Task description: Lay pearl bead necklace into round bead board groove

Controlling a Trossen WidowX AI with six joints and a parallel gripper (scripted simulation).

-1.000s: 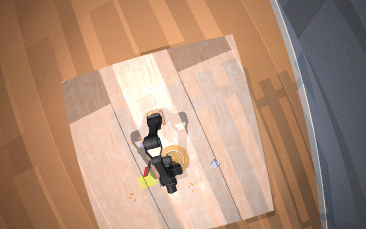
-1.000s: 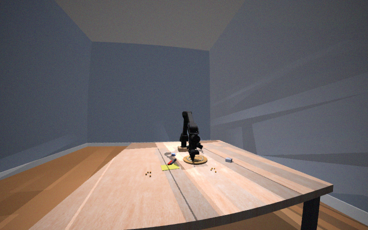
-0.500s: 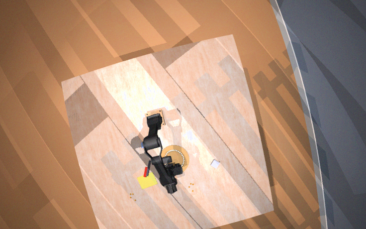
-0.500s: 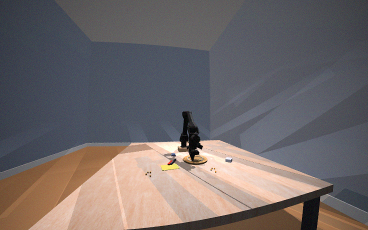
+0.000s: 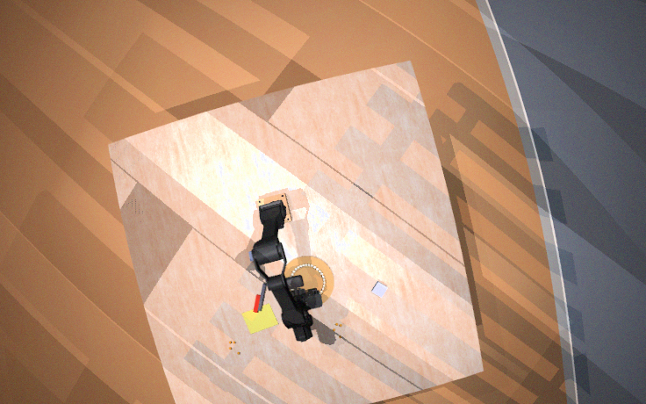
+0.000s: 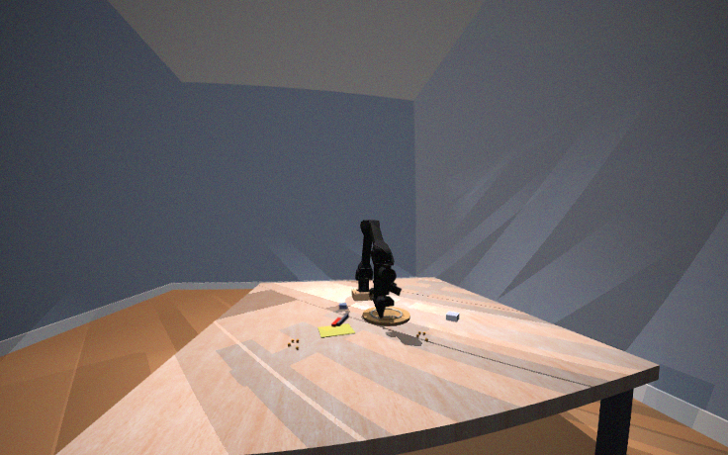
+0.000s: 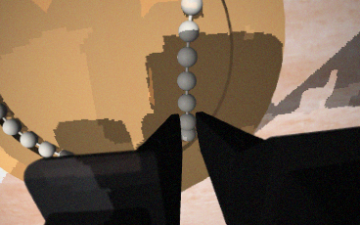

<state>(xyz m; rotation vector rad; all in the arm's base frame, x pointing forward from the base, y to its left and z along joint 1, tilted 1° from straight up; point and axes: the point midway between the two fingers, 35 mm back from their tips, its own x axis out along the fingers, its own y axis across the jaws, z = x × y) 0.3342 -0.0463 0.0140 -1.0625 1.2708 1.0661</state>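
Black metal fingers (image 5: 307, 335) (image 6: 381, 314) pinch the white pearl bead necklace (image 5: 324, 275) (image 7: 187, 80), strand partly inside the groove line of the round tan wooden bead board (image 5: 329, 278) (image 6: 405, 318) (image 7: 266, 59). Lift barely, ease outward to the groove, lower, then release; yanking could drag seated beads.

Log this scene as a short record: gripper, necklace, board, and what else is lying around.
gripper: shut on the necklace
necklace: white beads; left stretch in the wrist view follows the groove, gripped stretch runs inside it
board: round, wooden, flat on the table
task status: necklace not fully in the groove
others: yellow sheet; pale block; small orange-brown beads in two clusters
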